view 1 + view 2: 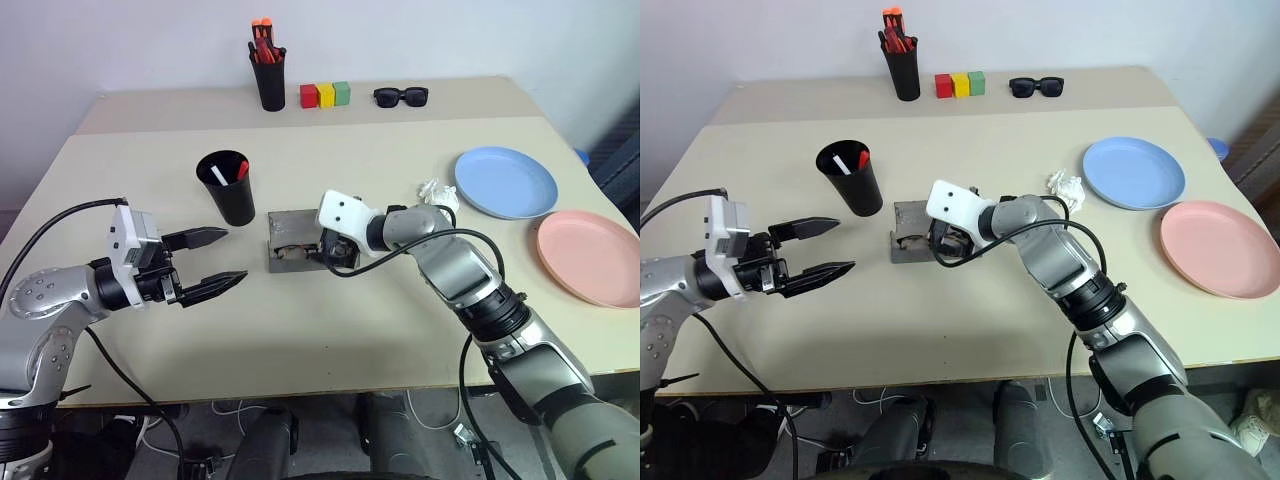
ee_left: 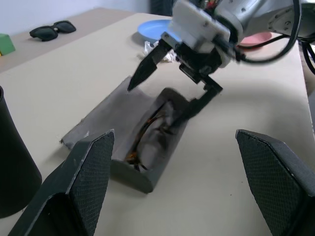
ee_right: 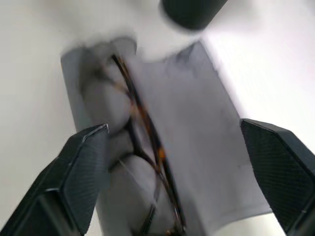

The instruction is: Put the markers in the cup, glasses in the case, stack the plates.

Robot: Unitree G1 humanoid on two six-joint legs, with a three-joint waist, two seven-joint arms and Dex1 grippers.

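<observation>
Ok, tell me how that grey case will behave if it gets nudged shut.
The case looks soft and felt-like, so its open flap would probably flex. Lying low and flat, it likely slides rather than tips. The glasses inside look thin and possibly fragile.

A pale beige table holds a black cup near the middle; just beside it an open grey case; crumpled white paper; a blue plate and pink plate side by side; behind, a pen cup, three coloured blocks, black sunglasses.
</observation>
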